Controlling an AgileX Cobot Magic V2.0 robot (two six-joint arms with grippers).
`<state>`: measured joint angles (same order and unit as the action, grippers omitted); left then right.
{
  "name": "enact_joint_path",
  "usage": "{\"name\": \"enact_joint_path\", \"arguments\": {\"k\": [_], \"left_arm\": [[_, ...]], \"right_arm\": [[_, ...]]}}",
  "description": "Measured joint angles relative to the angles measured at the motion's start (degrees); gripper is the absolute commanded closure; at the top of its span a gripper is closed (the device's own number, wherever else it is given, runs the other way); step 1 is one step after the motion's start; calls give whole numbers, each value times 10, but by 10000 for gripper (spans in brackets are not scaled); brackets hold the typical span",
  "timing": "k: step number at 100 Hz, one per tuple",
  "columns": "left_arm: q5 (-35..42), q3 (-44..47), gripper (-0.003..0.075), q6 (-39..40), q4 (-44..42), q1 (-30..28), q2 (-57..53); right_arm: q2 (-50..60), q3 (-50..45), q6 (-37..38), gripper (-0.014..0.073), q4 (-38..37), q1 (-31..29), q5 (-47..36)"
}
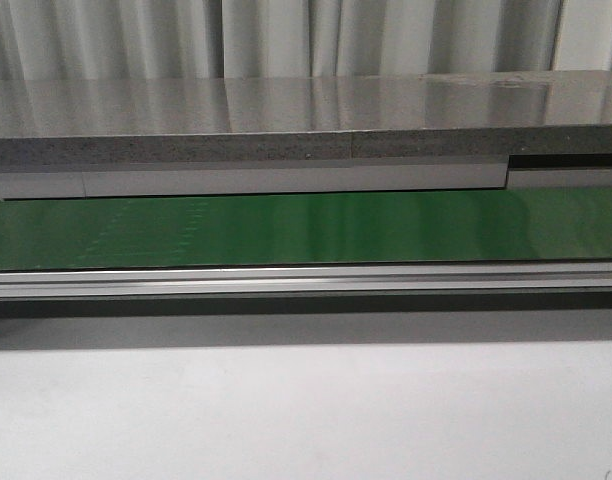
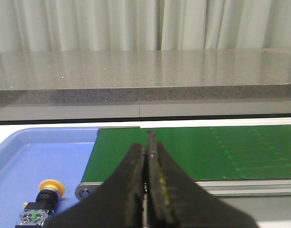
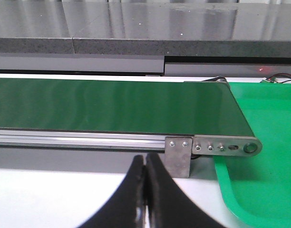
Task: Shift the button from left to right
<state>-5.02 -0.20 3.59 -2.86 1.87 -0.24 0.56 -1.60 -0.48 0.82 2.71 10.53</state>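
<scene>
The button (image 2: 41, 203), yellow-orange cap on a black body with green marks, lies on its side in a blue tray (image 2: 22, 161), seen only in the left wrist view. My left gripper (image 2: 146, 142) is shut and empty, its tips over the near end of the green conveyor belt (image 2: 221, 152), to the right of the button. My right gripper (image 3: 145, 161) is shut and empty over the white table, in front of the belt's right end (image 3: 112, 104). Neither gripper nor the button shows in the front view.
A green tray (image 3: 264, 142) sits beside the belt's right end with its metal roller bracket (image 3: 226, 147). The belt (image 1: 306, 228) runs across the front view with an aluminium rail (image 1: 306, 280). A grey stone counter (image 1: 306, 120) and curtains stand behind.
</scene>
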Motion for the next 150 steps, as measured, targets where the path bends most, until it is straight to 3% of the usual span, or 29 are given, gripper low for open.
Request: {"name": "enact_joint_path", "arguments": {"k": [63, 96, 117, 150], "left_arm": [[-2, 0, 741, 0, 12, 0, 0], [-89, -16, 741, 0, 62, 0, 7], [-121, -97, 741, 0, 76, 0, 76], [-318, -291, 741, 0, 42, 0, 229]], "right_arm": [[0, 0, 0, 661, 0, 0, 0], [0, 0, 0, 661, 0, 0, 0], [0, 0, 0, 661, 0, 0, 0], [0, 0, 0, 661, 0, 0, 0]]}}
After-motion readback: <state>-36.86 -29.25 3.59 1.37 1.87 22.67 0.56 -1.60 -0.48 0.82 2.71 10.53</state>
